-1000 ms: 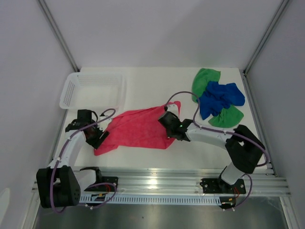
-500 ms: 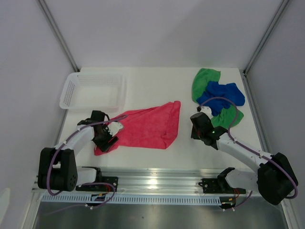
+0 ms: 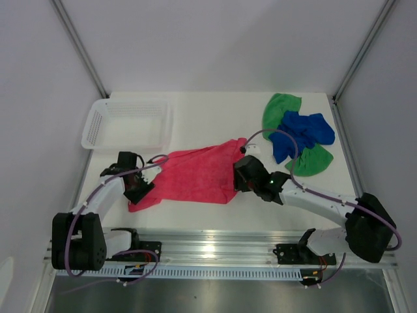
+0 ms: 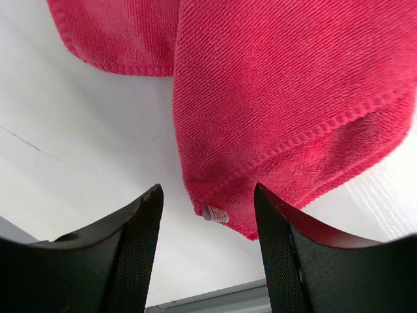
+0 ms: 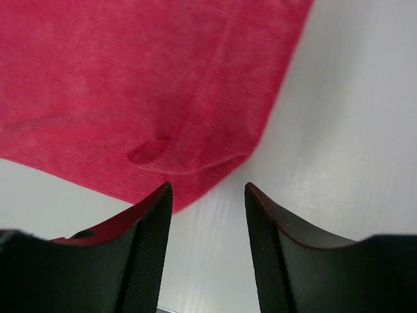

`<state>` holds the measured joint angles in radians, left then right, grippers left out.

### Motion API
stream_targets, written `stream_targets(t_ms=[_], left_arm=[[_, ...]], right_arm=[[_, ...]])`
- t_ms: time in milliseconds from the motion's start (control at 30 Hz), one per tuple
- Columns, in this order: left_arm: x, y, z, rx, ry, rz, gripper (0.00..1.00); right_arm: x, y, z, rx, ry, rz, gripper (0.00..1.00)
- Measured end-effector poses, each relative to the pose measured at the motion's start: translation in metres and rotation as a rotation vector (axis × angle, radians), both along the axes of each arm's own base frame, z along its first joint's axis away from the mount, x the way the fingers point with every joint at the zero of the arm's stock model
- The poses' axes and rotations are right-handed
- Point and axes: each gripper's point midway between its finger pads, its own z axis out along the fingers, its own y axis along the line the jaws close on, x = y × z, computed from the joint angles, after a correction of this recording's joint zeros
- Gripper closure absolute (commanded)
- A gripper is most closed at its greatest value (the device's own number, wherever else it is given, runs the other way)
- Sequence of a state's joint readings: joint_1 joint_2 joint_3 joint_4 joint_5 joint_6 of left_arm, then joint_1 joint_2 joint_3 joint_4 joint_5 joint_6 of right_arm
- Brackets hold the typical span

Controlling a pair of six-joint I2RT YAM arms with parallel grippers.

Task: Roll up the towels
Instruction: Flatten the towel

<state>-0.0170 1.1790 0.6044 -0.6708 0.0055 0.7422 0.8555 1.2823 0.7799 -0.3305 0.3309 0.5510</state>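
Across the overhead view, the pink-red towel (image 3: 195,176) lies spread nearly flat on the white table (image 3: 208,117), and everything else is placed from it. The white mesh basket (image 3: 98,124) stands just beyond its left end. The blue towel (image 3: 301,134) lies crumpled on top of the green towel (image 3: 279,109), well off to the right of the red towel and farther back. The left gripper (image 3: 140,189) sits at the red towel's left end, over the near corner. The right gripper (image 3: 240,176) sits at its right edge, close to the near right corner.

From the left wrist, the red towel (image 4: 280,85) fills the upper part of the picture, with one layer doubled over another and a stitched hem along its edge. A small white tag (image 4: 215,214) hangs at that hem. The left gripper (image 4: 207,195) has its two black fingers spread wide, one on either side of the folded corner, with nothing held between them. Whether they touch the cloth I cannot tell.

From the right wrist, the red towel (image 5: 130,85) covers the upper left, and its corner points down into the gap of the right gripper (image 5: 208,189). A small pucker rises in the cloth just ahead of the fingers. These fingers also stand well apart and hold nothing. Bare table (image 5: 345,130) shows to the right of the towel.
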Motion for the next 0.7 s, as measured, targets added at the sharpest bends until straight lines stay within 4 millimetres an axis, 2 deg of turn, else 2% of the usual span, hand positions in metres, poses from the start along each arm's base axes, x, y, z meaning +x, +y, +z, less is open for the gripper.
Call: stream_targets(t_ms=[100,200,467,500,600,633,700], left_arm=[[-0.001,0.003,-0.008,0.006,0.029,0.009,0.38],[-0.001,0.002,-0.012,0.005,0.045,0.010,0.42],[-0.002,0.000,-0.014,-0.011,0.051,0.012,0.60],[-0.002,-0.001,-0.014,-0.013,0.052,0.013,0.65],[-0.001,-0.002,-0.015,-0.020,0.052,0.012,0.77],[-0.001,-0.002,-0.015,-0.026,0.050,0.017,0.86],[0.000,0.001,-0.015,-0.028,0.043,0.034,0.99]], right_arm=[[0.005,0.024,-0.006,-0.010,0.008,0.036,0.45],[0.008,0.037,-0.017,-0.027,0.026,0.052,0.43],[0.017,0.063,-0.036,-0.021,0.061,0.083,0.41],[0.018,0.065,-0.038,-0.020,0.067,0.088,0.41],[0.018,0.069,-0.047,-0.028,0.084,0.095,0.48],[0.017,0.069,-0.050,-0.032,0.089,0.097,0.61],[0.017,0.069,-0.054,-0.039,0.099,0.096,0.80]])
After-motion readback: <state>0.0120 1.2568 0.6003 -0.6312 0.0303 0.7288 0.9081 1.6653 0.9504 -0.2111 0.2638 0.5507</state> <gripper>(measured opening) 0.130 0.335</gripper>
